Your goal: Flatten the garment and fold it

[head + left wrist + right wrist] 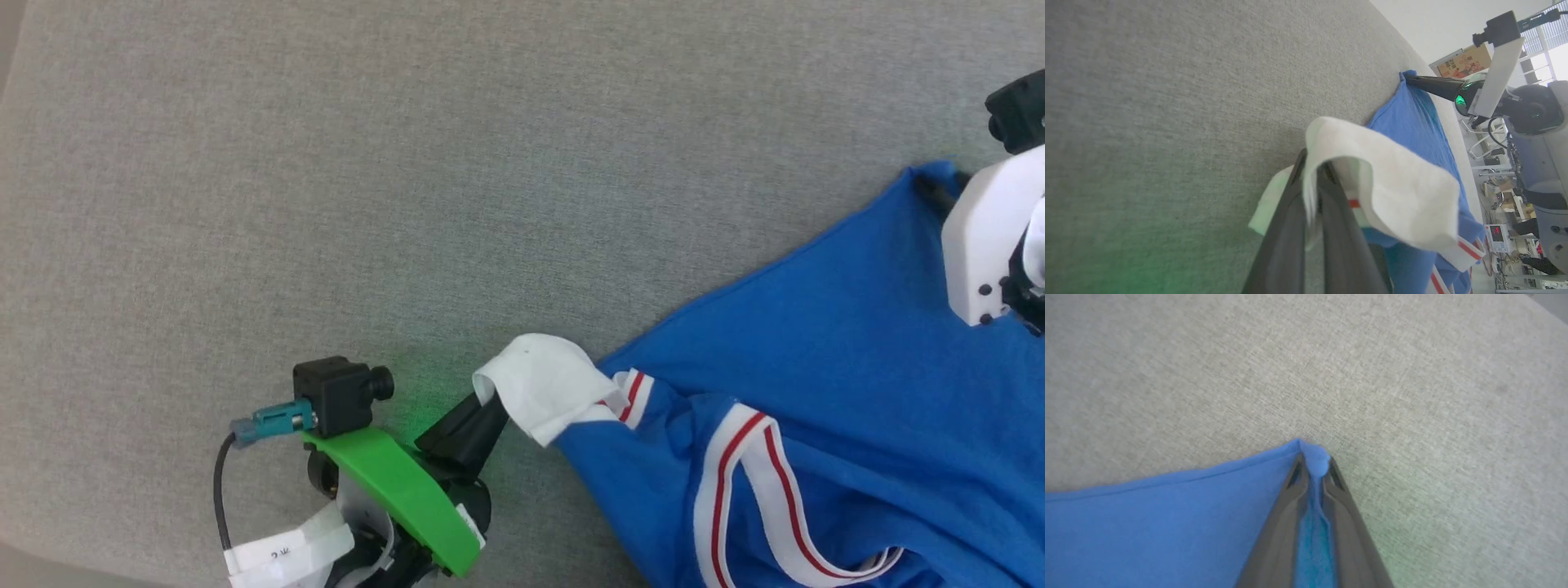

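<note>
Garment (816, 367) held on grey table (408, 163)
Left gripper (483, 406) clamped white sleeve (543, 384) at 6 o'clock; right gripper (1315, 460) pinched blue corner (1310, 448) at 3 o'clock.

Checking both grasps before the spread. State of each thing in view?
garment: unfolded, not flat, bunched near the striped collar.
white sleeve: curled over, pinched by the left pincer.
blue corner: pinched by the right pincer.
left pincer: shut on the white sleeve.
right pincer: shut on the blue corner.

text: none legible | white tag (277, 555): marks blurred | cardboard box (1466, 61): print unreadable
</note>
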Controlling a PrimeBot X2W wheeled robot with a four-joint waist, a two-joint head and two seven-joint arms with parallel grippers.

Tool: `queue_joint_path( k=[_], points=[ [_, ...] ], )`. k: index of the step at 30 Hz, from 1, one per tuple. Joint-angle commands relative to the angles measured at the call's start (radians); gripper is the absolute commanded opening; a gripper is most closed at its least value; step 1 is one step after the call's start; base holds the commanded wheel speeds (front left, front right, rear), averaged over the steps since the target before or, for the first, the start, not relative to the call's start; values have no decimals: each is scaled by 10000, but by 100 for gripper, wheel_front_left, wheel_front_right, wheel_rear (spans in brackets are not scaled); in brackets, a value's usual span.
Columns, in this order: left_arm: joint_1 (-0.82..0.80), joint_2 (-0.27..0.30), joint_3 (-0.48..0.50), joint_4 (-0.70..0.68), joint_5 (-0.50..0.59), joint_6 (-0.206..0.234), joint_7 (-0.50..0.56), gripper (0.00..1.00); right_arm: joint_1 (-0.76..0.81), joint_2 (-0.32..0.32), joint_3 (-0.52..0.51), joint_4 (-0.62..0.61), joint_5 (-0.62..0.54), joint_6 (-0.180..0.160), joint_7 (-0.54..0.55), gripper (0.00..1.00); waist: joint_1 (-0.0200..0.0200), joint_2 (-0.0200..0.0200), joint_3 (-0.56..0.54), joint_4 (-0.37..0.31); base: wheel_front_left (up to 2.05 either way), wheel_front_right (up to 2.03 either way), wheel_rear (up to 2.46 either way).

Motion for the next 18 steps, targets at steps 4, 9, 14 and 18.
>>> queue_joint_path(
  k=[4, 9, 14, 18],
  points=[
    [-230, -28, 142, 121, -14, -77, -224, 0, 233, 47, 308, 243, 151, -11, -217, 0, 0, 0, -226, -130, 0, 0, 0],
    [-355, -111, 574, 259, 101, -62, -892, 0, 389, 467, -182, 285, 62, -11, -1565, 0, 0, 0, -840, -425, 0, 0, 0],
    [-706, -274, 1330, 646, 493, 169, -2015, 0, 699, 1281, -1048, 486, -216, -11, -3218, 0, 0, 0, -1664, -777, 0, 0, 0],
    [-1390, -214, 1831, 1058, 934, 367, -2617, 0, 704, 1712, -1586, 764, -541, -11, -4243, 0, 0, 0, -2406, -1025, 0, 0, 0]
  ],
)
